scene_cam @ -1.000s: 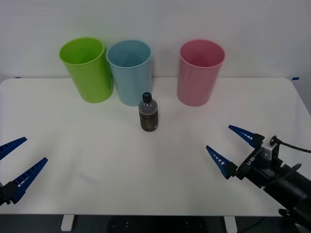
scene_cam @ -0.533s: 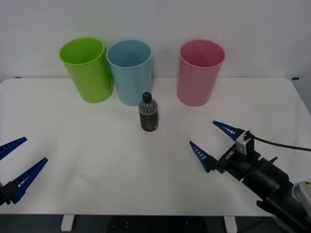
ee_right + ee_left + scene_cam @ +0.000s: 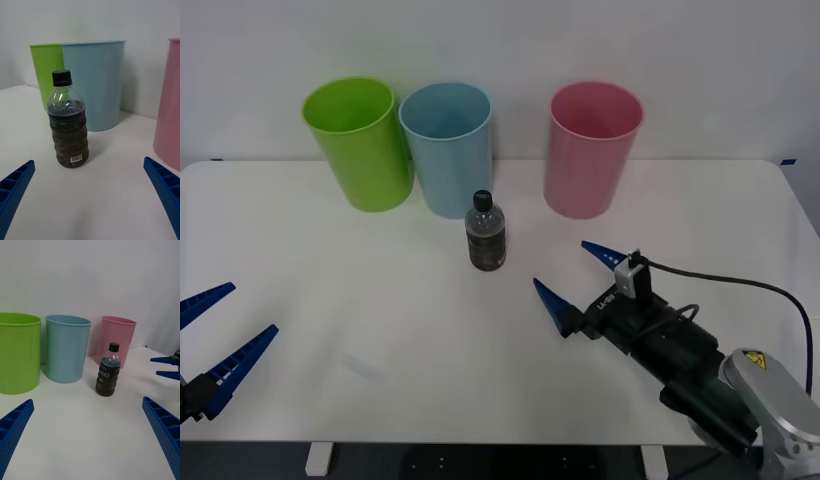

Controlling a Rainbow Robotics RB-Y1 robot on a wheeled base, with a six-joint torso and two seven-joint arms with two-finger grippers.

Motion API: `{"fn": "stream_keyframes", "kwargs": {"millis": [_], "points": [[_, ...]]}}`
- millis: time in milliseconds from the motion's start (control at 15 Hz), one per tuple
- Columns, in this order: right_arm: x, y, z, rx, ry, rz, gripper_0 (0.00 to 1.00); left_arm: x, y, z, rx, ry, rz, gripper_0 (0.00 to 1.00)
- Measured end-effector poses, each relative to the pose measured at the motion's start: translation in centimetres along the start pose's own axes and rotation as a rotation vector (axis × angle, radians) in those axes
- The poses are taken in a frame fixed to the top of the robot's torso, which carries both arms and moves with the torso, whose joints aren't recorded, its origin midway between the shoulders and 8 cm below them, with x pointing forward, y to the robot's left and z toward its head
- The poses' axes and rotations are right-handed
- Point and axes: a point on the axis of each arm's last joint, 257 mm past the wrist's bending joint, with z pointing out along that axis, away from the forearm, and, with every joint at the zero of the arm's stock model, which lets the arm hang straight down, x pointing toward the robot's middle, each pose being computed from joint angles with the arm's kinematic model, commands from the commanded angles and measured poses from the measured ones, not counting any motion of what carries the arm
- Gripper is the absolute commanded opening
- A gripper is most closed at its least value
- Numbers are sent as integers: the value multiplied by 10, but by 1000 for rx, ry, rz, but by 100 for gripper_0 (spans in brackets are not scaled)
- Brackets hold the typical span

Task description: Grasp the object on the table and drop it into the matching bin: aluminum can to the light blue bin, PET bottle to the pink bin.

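PET bottle (image 3: 486, 232): we find it upright on the worktop (image 3: 380, 300), just before the light blue bin (image 3: 447, 148). Right gripper (image 3: 573, 275): fingers spread, near the bottle, apart from it. Left gripper (image 3: 210, 340): fingers spread, at our near-left worktop edge.

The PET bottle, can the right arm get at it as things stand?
Probably yes. The right end effector is open and pointed at the PET bottle, which stands upright, apart from the light blue bin, with bare table between them.
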Motion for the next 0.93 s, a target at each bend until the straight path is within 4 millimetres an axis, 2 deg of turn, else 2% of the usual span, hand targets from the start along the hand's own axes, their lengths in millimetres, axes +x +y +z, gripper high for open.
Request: {"fn": "stream_keyframes", "kwargs": {"millis": [333,533,933], "points": [[10,-2,46,-6,16,25,100,0,0,0,0,0,0,100],[17,2,64,-15,34,31,100,0,0,0,0,0,0,100],[19,19,99,-36,46,51,100,0,0,0,0,0,0,100]]}}
